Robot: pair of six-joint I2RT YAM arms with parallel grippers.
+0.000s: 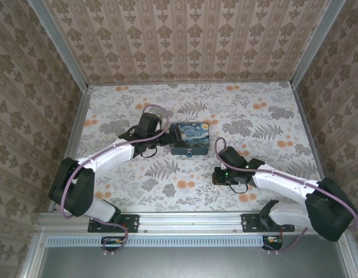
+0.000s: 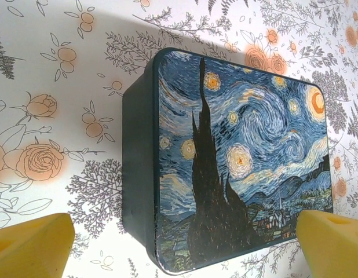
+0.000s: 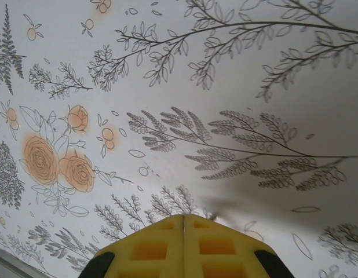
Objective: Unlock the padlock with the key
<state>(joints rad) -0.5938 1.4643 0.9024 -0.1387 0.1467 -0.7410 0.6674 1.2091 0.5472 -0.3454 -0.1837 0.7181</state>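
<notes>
**Left gripper spread at the painted box, right gripper pressed together over bare table**

A dark rectangular tin box (image 1: 190,138) with a swirling blue-and-yellow night-sky picture on its lid is seen lying flat near the middle of the flower-printed table (image 1: 254,116). The tiny dark bluish-teal padlock (image 1: 190,154) is made out in the top view only as a small speck at the box's 6 o'clock wall. Its shackle and keyhole are too small to be told.

The left gripper (image 1: 166,136) is placed at the box's 9 o'clock side with its jaws spread wide. In the left wrist view its two yellow foam pads (image 2: 31,246) are seen at the lower corners, with the box lid (image 2: 243,156) lying between and beyond them. No contact between pads and box can be confirmed.

The right gripper (image 1: 218,175) is set at about 4 o'clock from the box, well apart from it, low over the table. In the right wrist view its yellow fingers (image 3: 161,249) are pressed together along a thin seam. A faint dark sliver is noticed at the seam's tip, but whether anything is pinched there cannot be told.
</notes>
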